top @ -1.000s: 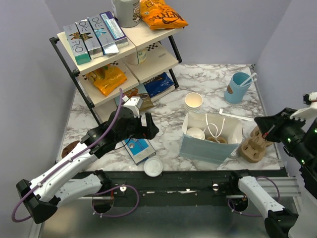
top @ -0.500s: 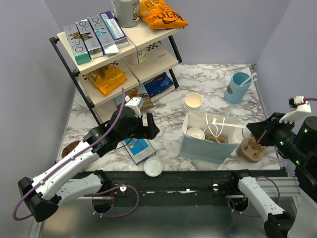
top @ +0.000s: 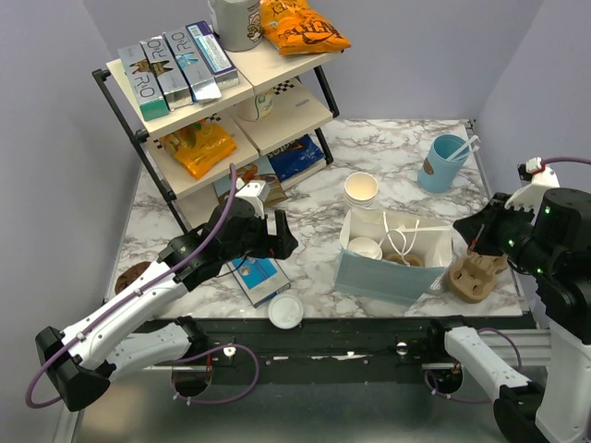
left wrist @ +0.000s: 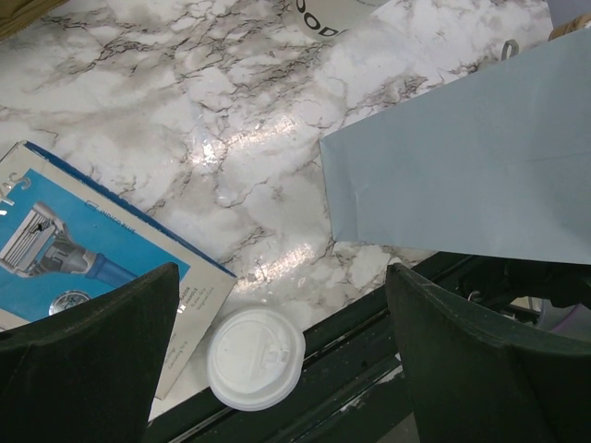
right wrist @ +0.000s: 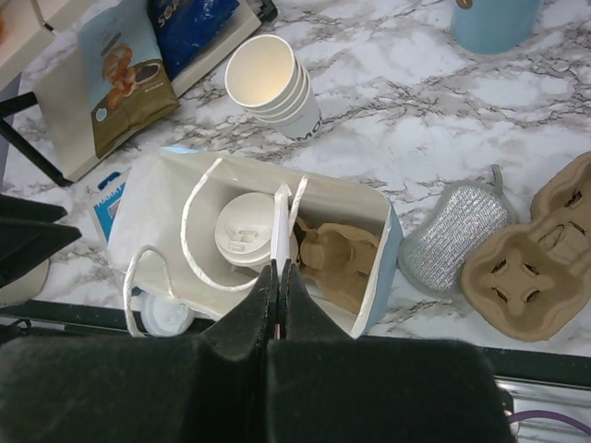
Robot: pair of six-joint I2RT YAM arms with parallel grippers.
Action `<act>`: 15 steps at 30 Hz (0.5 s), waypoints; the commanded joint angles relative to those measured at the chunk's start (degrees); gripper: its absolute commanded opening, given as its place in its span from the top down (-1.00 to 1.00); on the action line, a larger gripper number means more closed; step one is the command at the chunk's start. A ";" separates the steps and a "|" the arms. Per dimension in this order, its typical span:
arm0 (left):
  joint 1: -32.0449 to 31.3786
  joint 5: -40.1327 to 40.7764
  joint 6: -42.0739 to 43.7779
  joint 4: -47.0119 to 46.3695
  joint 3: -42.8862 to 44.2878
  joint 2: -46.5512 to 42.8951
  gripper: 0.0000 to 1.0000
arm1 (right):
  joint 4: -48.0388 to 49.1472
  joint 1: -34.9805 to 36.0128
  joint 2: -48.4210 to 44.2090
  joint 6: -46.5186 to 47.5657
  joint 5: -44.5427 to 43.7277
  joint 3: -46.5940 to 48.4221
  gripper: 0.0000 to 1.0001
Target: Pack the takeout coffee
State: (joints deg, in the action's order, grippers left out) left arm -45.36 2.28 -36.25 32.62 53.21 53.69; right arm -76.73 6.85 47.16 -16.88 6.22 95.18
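Right gripper is pinched fully together, hanging over the open paper bag, w/ a thin white strip running straight out from its tips. Can't tell if it's actually nipping that or not. Directly below, the takeout coffee sits upright inside the bag, lid on, right up against a cardboard carrier tucked in beside it. Imo the risk is the handle loops: they flop close by the tips, so a careless pull-out could hook one, tip the bag and slosh the cup. Bag's also near the front table edge, so not much margin there. Right side is crowded w/ a sponge and a spare tray. There's more open marble behind, toward the cup stack. Left gripper hovers spread wide, holding nothing, over the loose lid, which sits right at the edge, prob easy to knock off.
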 commanded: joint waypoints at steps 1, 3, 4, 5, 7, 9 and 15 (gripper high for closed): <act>0.28 0.00 0.04 -0.19 -0.13 0.62 -0.98 | -10.63 0.18 2.41 1.59 -2.17 -0.26 0.99; 0.28 0.26 0.04 -0.01 -0.12 0.89 -0.98 | -10.55 0.18 2.85 1.85 -2.61 0.09 0.99; 0.28 0.26 0.04 -0.01 -0.04 1.06 -0.98 | -10.63 0.18 3.11 1.94 -2.35 0.10 0.99; 0.28 0.35 0.04 0.07 0.05 1.15 -0.98 | -10.55 0.18 3.55 2.03 -1.74 0.01 0.99; 0.28 0.44 0.04 0.25 0.05 1.41 -0.98 | -10.55 0.18 4.17 2.12 -2.17 -0.60 0.97; 0.28 0.44 0.04 0.16 0.05 1.59 -0.98 | -10.55 0.27 4.96 2.21 -2.44 -0.61 0.87; 0.28 0.44 -0.14 0.16 0.14 1.59 -0.98 | -10.11 0.18 5.58 2.64 -0.07 1.59 0.34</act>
State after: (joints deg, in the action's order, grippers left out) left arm -45.36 2.31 -36.25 32.69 53.21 55.35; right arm -76.73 6.85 52.64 -15.38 5.23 95.22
